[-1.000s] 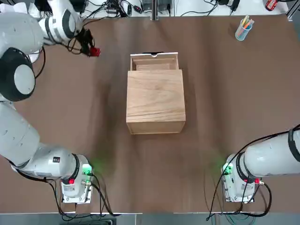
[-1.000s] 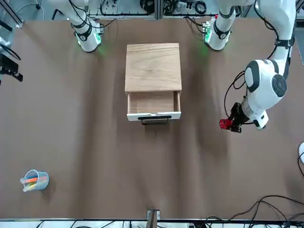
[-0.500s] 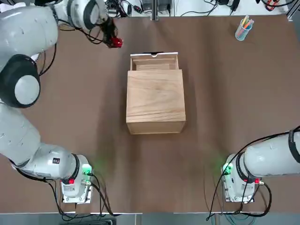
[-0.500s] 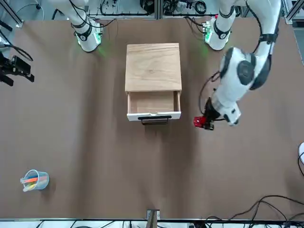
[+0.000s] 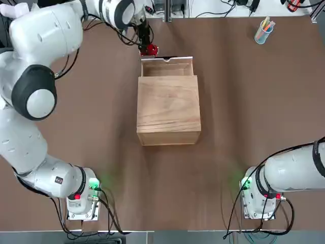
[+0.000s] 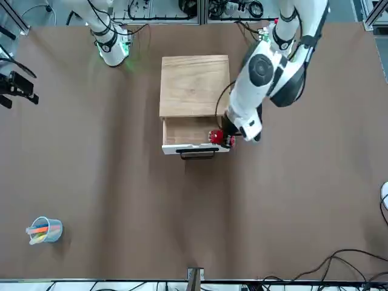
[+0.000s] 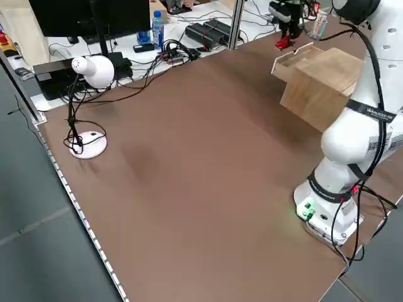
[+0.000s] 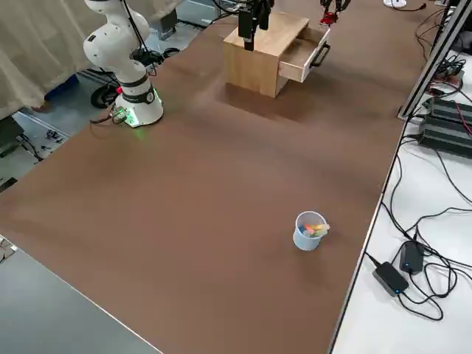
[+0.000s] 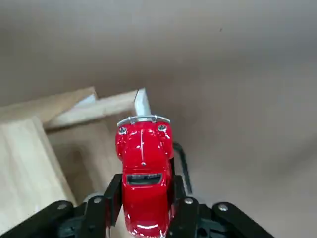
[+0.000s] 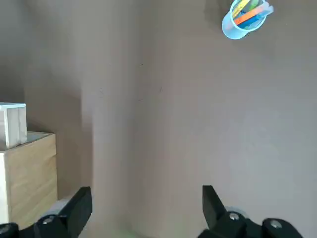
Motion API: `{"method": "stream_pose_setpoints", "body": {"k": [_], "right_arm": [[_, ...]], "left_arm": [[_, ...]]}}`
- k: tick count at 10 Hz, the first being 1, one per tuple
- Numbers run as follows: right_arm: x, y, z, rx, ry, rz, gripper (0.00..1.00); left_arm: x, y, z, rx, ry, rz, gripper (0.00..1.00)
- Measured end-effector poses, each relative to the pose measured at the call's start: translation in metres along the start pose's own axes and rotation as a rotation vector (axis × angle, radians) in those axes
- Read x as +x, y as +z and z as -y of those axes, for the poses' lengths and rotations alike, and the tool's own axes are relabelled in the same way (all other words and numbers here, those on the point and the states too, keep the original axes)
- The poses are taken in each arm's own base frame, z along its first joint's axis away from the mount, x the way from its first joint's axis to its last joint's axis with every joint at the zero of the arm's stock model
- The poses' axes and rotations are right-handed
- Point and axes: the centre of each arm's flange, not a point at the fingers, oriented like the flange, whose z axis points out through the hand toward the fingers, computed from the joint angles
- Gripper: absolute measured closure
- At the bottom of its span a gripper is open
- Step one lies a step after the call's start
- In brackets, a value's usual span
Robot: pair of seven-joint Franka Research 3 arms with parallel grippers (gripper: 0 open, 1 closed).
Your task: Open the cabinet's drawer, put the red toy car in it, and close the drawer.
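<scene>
Car point(image 9: 143, 173) sits clamped in the left claw point(image 9: 143, 186), above the drawer point(image 6: 195, 136).

Layout about the two end effectors. The toy car point(image 9: 143, 158) lies between the fingers of the left end effector point(image 9: 146, 186), over the left front corner of the extended drawer point(image 6: 188, 130). The cabinet point(image 6: 194, 85), on the surface point(image 6: 121, 194), lies from there rightward and toward the bases. Beyond the right end effector point(image 10: 147, 201) stands the cup point(image 6: 53, 231), pens point(image 6: 39, 230) in it.
</scene>
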Motion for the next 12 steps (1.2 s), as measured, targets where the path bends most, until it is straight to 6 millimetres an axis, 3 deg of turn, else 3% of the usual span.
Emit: {"method": "stream_pose_setpoints", "body": {"k": [4,7,9,12], "right_arm": [[0.008,0.016,0.014,0.011,-0.023,0.031,0.01],[0.043,0.073,0.069,0.067,-0.09,0.096,0.01],[0.061,0.106,0.076,0.11,-0.089,0.129,0.01],[0.068,0.122,0.082,0.117,-0.096,0.156,0.01]], "left_arm": [[-0.044,0.048,0.017,0.104,0.016,-0.018,0.56],[-0.057,0.072,0.017,0.131,0.027,-0.018,0.56],[-0.065,0.09,0.021,0.148,0.037,-0.037,0.56],[-0.062,0.104,0.014,0.157,0.033,-0.042,0.56]]}}
